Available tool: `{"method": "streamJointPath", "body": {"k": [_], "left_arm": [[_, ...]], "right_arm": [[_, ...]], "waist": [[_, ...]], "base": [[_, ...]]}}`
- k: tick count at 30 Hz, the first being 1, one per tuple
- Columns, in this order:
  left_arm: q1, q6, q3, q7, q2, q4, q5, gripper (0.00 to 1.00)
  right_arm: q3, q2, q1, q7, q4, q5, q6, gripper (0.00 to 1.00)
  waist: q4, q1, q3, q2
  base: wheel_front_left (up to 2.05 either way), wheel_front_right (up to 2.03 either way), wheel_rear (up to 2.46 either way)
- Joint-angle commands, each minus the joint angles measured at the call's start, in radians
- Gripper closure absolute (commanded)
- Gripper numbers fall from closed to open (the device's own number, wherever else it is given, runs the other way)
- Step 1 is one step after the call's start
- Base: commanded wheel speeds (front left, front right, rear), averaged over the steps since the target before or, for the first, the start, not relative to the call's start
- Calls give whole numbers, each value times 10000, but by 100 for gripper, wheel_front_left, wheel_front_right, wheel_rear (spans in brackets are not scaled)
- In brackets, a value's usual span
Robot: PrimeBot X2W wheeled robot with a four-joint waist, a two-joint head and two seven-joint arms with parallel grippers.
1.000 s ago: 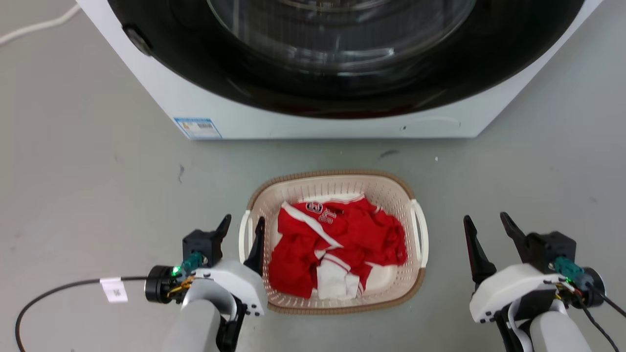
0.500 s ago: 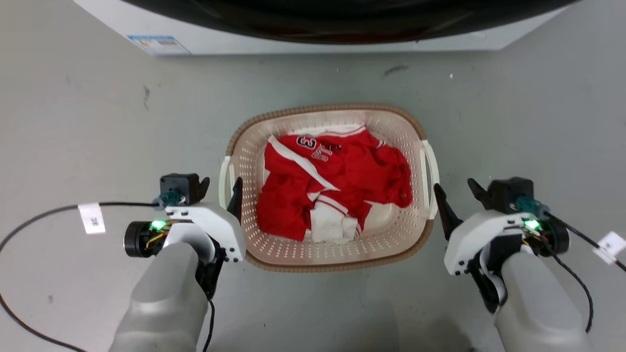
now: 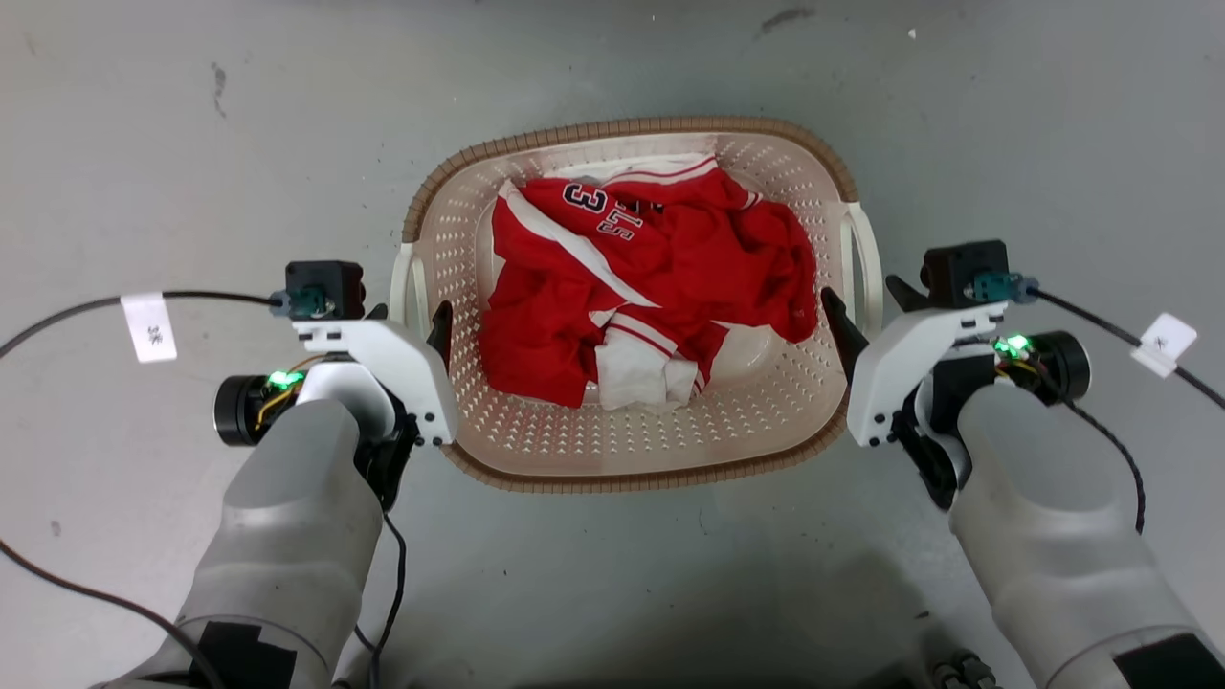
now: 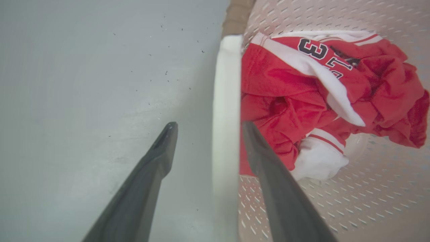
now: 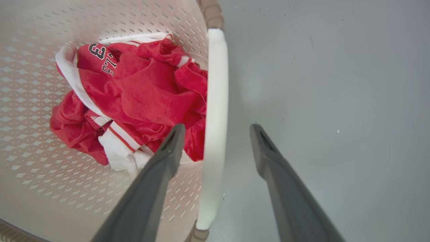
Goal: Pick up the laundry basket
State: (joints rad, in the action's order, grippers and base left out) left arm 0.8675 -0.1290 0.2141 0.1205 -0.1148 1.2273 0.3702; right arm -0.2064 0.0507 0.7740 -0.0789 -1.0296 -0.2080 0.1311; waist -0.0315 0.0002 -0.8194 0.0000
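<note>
The laundry basket (image 3: 627,128), cream with a brown woven rim, sits on the grey floor between my two arms. My left gripper (image 3: 410,318) is open around its white left handle (image 3: 408,285). In the left wrist view the handle (image 4: 226,101) runs between the fingers of the left gripper (image 4: 208,125), one finger outside and one inside the basket. My right gripper (image 3: 866,300) is open likewise around the right handle (image 3: 867,256). In the right wrist view that handle (image 5: 216,77) passes through the right gripper (image 5: 217,127).
Red and white clothes (image 3: 651,277) lie crumpled in the basket. Black cables with white tags trail from both wrists, one tag at the left (image 3: 148,327) and one at the right (image 3: 1161,343). Bare grey floor (image 3: 612,593) surrounds the basket.
The head camera has tipped down, so the washing machine has left the picture. My right gripper has come down and now straddles the right handle. The left stays around the left handle.
</note>
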Motion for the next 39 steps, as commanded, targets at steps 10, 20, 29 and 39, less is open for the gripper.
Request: {"method": "streamJointPath", "body": {"k": [10, 20, 29, 39], "left_arm": [[773, -24, 587, -1209, -32, 190, 774, 100], [622, -27, 1452, -1651, -55, -242, 1674, 100], [551, -32, 2229, -2042, -13, -280, 2316, 100], [350, -39, 2812, -2757, 177, -167, 3120, 100]], "right_arm": [[-913, -6, 1383, 65, -1137, -943, -5, 100], [-1842, -23, 1618, 144, -1539, -1777, 9, 100], [-2538, -69, 1505, 451, -1671, -2432, 20, 100], [-3294, -127, 1002, 1524, -1685, -3414, 57, 100]], "waist": [[3, -2, -666, 0], [-6, -2, -558, 0], [-54, -2, 109, 0], [-86, -2, 1630, 0]], "base": [[0, 0, 0], [0, 0, 0], [0, 0, 0], [0, 0, 0]]}}
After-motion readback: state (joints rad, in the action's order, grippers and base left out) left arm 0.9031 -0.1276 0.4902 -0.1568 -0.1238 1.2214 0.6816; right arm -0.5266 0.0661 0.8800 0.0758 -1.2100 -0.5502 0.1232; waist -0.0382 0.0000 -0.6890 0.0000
